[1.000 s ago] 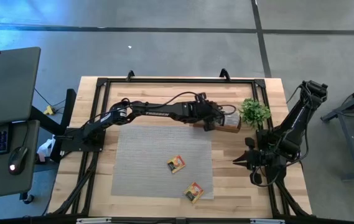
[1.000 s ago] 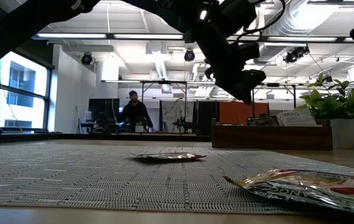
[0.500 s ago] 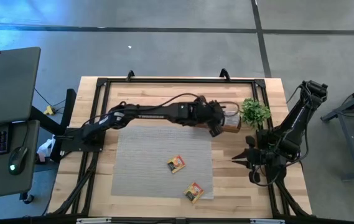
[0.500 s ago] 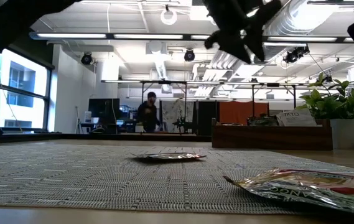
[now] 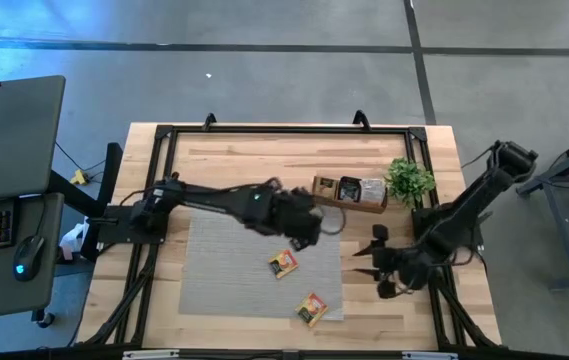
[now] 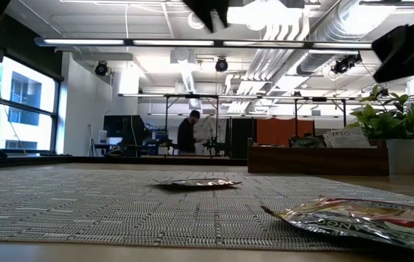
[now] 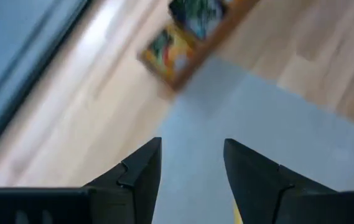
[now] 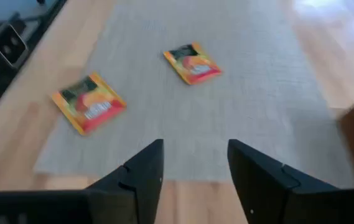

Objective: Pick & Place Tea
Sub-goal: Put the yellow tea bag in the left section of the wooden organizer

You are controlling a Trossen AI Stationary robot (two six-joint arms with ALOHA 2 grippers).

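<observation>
Two orange tea sachets lie flat on the grey mat (image 5: 229, 265): one (image 5: 283, 263) near the mat's middle, the other (image 5: 312, 308) at its near right corner. More sachets sit in the wooden tray (image 5: 349, 192) at the back. My left gripper (image 5: 307, 232) hangs open and empty above the mat, between the tray and the middle sachet. My right gripper (image 5: 362, 258) stands open and empty just off the mat's right edge, pointing left at both sachets (image 8: 192, 62) (image 8: 88, 102).
A small green plant (image 5: 409, 178) in a white pot stands right of the tray. A black frame (image 5: 264, 130) runs round the table's edges. In the low view the near sachet (image 6: 359, 218) lies in front and a person moves in the room far behind.
My left gripper has drawn back from the tray, toward the table's near edge and left, rising over the mat, still open. My right gripper has moved left toward the mat and has opened. The sachets on the mat have stayed put.
</observation>
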